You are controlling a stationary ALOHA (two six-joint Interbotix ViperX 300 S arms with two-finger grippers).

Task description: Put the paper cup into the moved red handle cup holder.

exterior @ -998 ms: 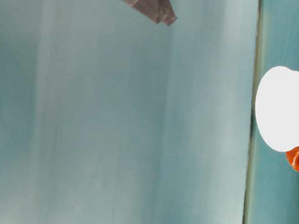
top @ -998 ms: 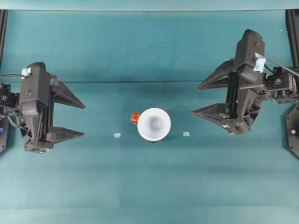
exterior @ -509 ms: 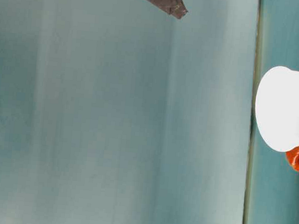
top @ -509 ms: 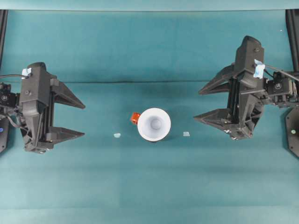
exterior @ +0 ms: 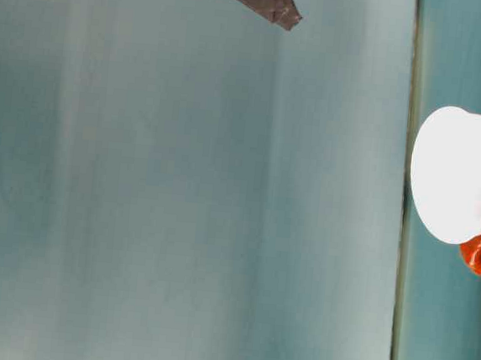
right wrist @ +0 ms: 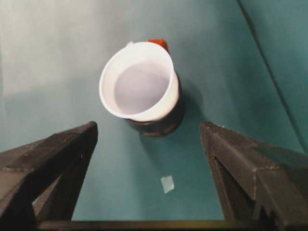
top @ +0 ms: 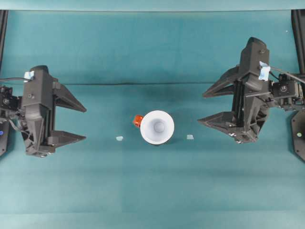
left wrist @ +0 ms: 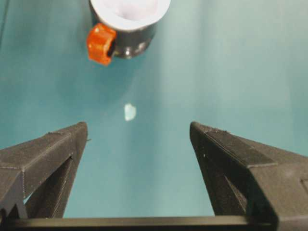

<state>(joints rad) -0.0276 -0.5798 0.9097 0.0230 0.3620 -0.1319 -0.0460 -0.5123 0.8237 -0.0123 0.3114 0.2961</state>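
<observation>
White cup [top: 157, 127] upright, mouth open, seated in black holder [right wrist: 161, 122] mid-surface, rim wider than holder. Orange-red handle [top: 137, 120] sticking out beside rim, toward left arm's side.

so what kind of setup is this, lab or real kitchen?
Most likely a lab test bench, not a kitchen: a plain teal tabletop, two robot arms with open tools, left and right, and just a paper cup seated in a red handle cup holder.
</observation>
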